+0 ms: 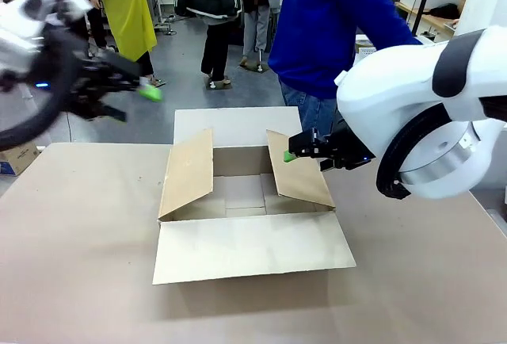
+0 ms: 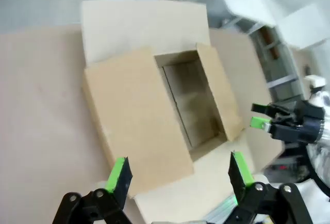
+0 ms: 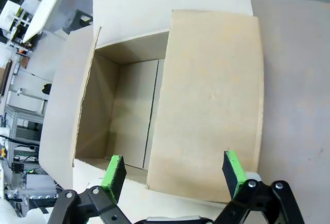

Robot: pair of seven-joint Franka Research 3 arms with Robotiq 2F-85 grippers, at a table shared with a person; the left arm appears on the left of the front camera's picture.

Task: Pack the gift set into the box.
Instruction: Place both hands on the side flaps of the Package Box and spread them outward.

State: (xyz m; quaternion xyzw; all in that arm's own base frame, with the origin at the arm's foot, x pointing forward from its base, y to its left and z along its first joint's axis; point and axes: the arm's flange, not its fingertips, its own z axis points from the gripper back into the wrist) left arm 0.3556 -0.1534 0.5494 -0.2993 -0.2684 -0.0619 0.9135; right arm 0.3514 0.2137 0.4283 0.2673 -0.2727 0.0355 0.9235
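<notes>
Packing day: an open cardboard box (image 1: 253, 250) sits at the middle of the desk (image 1: 71, 265), its far and near flaps lying flat. Its left flap (image 1: 188, 173) and right flap (image 1: 299, 171) lean in over the opening. The right gripper (image 1: 291, 154), fingers spread and empty, hovers at the top edge of the right flap, perhaps touching it. The left gripper (image 1: 145, 93), likewise spread and empty, hangs high off the box's left side. A person (image 1: 333, 27) in a blue top stands beyond the box. The corrugated board looks light and stiff, yet likely hinges easily at its creases; a flap's free edge seems the best hold.
</notes>
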